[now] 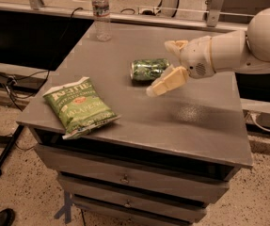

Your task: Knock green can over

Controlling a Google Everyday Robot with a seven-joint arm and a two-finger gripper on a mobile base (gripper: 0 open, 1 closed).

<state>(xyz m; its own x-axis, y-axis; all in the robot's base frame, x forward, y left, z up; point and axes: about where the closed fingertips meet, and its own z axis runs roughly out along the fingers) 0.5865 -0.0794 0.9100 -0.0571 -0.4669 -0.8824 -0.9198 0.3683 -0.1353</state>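
The green can (pixel 148 69) lies on its side near the middle of the grey tabletop (pixel 191 121), its silver top rim facing left. My gripper (pixel 165 65) reaches in from the right on a white arm and hovers just right of the can. Its two cream fingers are spread apart: one finger (pixel 166 81) sits in front of the can's right end and the other (pixel 176 46) behind it. The gripper holds nothing.
A flat green chip bag (pixel 79 107) lies at the front left of the table. A clear water bottle (pixel 101 12) stands at the back left corner. Drawers are below the tabletop. Cables and a stand leg lie on the floor at left.
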